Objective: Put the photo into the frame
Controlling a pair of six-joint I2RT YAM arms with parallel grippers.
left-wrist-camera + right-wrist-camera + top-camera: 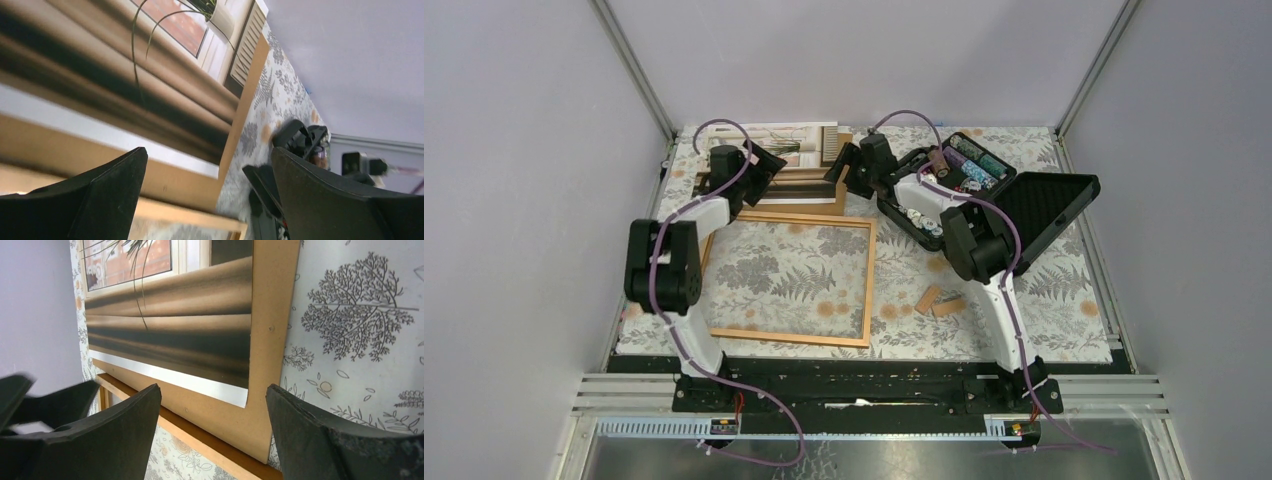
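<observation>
The photo (796, 148), a plant by a window over beige-brown bands, lies face up at the back of the table on a brown backing board (816, 193). In front of it the frame (789, 338), a thin orange-tan border, lies flat on the patterned cloth with nothing inside. My left gripper (769, 166) hovers over the photo's left part and my right gripper (844, 166) at the board's right edge. The left wrist view shows the photo (150, 75), the board (165, 180) and open jaws (208, 150). The right gripper (214, 387) is open above the photo's near corner (175, 325) and the board (270, 340).
An open black case (924, 215) with small items stands at the back right, its lid (1049, 205) tipped out to the right. Two small wooden blocks (939, 300) lie right of the frame. Enclosure walls stand on the left, back and right.
</observation>
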